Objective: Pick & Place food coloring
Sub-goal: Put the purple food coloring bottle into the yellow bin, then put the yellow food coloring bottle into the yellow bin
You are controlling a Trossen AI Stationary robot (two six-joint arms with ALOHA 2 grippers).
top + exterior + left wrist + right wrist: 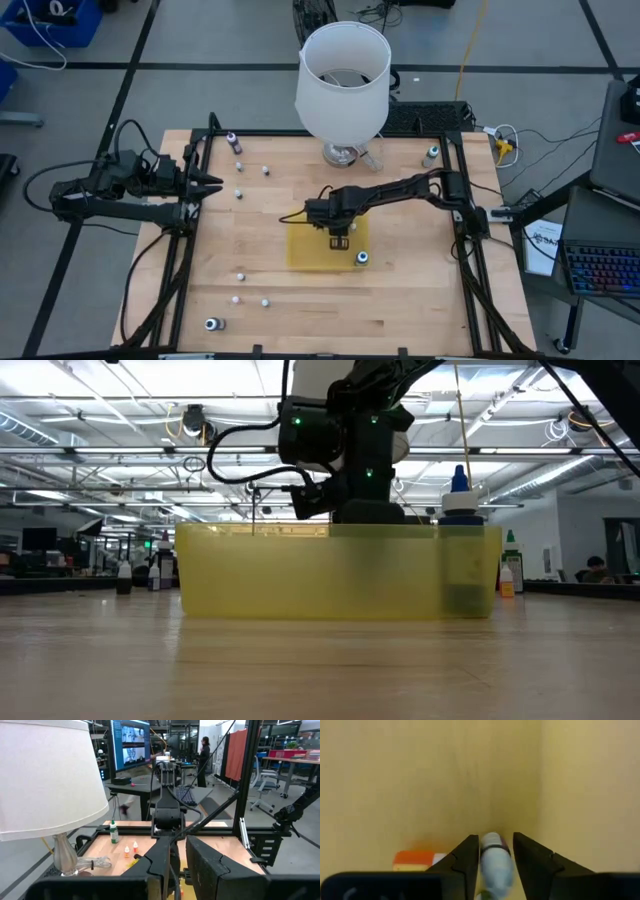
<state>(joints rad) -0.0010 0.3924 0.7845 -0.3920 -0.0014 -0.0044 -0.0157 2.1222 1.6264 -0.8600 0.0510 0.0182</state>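
Clamped between my right claw's (495, 857) two dark fingers, a small dark bottle (495, 865) with a whitish cap hangs low inside the yellow tray (300, 250), base pointing down toward the floor of it. Judging by this, I am at the placing step; the next move calls for easing the fingers apart and lifting straight up, clear of the translucent plastic wall close alongside. Just beside my fingertips lies an orange-capped bottle (417, 860) on its side. A blue-topped bottle (460, 510) stands at the tray's edge nearby. My left claw (205, 183) waits well away at the wooden table's (400, 300) edge, fingers parted.
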